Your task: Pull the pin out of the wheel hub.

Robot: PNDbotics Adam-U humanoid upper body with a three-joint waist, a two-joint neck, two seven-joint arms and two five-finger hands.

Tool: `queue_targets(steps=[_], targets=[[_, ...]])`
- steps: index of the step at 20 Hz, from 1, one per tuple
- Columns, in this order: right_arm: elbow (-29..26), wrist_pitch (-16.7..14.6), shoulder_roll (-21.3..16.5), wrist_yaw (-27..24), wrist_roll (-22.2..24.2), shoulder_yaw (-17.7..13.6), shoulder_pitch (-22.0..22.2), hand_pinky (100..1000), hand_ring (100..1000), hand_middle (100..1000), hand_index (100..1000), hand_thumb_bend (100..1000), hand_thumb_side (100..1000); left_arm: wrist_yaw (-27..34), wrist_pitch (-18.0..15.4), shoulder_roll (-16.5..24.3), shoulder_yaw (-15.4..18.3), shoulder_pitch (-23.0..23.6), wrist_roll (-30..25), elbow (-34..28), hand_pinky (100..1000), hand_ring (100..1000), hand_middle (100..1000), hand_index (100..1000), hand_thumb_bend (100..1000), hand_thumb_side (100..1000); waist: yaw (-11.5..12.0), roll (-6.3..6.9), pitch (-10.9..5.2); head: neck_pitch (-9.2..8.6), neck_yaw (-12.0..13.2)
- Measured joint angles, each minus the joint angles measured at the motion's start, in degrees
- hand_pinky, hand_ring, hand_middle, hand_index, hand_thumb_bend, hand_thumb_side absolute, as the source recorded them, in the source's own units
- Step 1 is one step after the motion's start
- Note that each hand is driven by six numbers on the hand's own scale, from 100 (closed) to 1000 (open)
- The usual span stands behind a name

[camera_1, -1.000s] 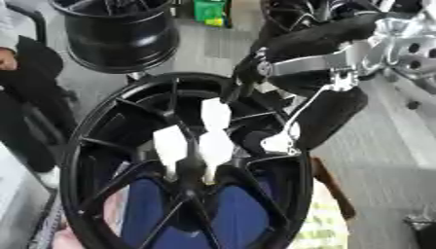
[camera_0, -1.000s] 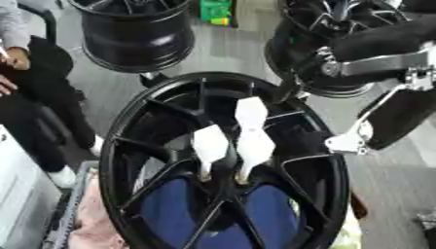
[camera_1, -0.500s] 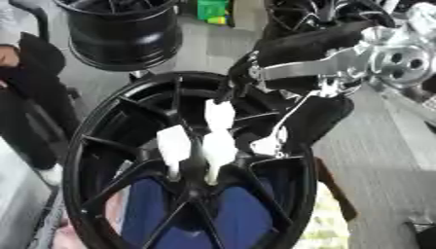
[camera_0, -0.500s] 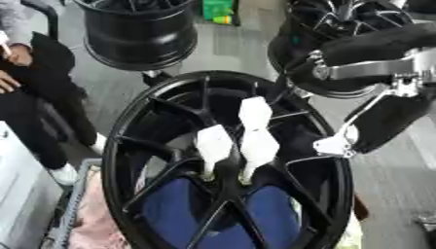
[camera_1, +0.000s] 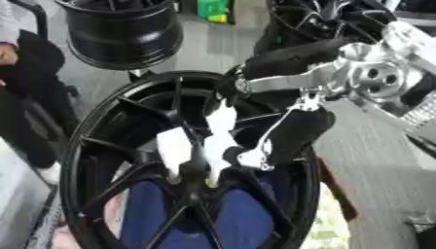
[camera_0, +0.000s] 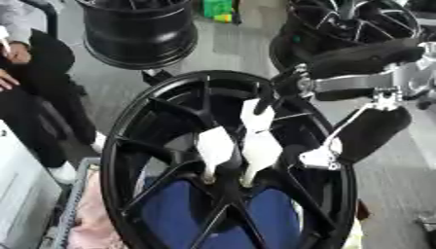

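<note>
Pins (camera_0: 260, 151) upright in wheel hub (camera_0: 223, 187), tips upward.

Three pins (camera_0: 241, 148) standing clustered in the wheel hub (camera_0: 128, 160); right hand (camera_0: 362, 133) just right of them (arm entering from upper right); two more wheels (camera_0: 140, 31) behind.

Beside the black wheel hub (camera_0: 128, 160), the right arm (camera_0: 366, 61) was black-shelled with a silver bracket and joint; its right hand (camera_0: 319, 156) showed pale parts.
</note>
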Motion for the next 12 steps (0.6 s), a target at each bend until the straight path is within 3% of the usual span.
queue_targets(steps=[12], targets=[[0.31, 0.19, 1.21, 1.19, 1.01, 0.74, 0.21, 867, 855, 824, 881, 278, 436, 0.0, 0.01, -0.2, 0.0, -0.14, 0.02, 0.0, 743, 815, 680, 820, 294, 654, 0.62, -0.58, 1.54, -0.96, -0.29]])
